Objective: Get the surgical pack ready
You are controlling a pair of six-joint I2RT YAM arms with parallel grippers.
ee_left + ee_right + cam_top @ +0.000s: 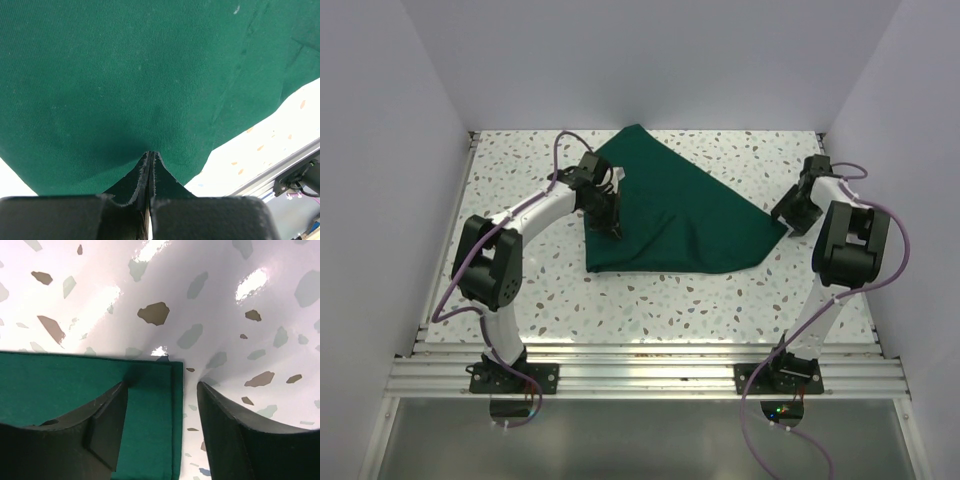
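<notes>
Robot arms flank the surgical pack point(670, 215), a dark green matte cloth lying across the middle and far half of the speckled desk point(720, 300). The left arm point(535, 210) rises from its base at the near edge, bends at a raised elbow and arches inward, wrist tipped down, so that the left gripper point(616, 230) points down onto the cloth's left side. In the left wrist view the left gripper point(150, 170) is clamped tight, its two fingers pressed together on nothing above the cloth point(150, 75), which fills nearly the whole view. The right arm point(850, 245) stands taller, its elbow high over the right side of the desk, its forearm doubling back and down to set the right gripper point(783, 216) at the cloth's right-hand corner. Seen from the right wrist, the right gripper point(161, 386) stands with its jaws apart and holds nothing: one finger hangs over the hemmed corner of the cloth point(60, 385), the other over bare desk point(200, 290), and whether either touches the surface cannot be told. From above, the pack reads as a rough triangle, apex toward the back wall, its long straight edge nearest the arms, with soft creases running toward the right corner.
</notes>
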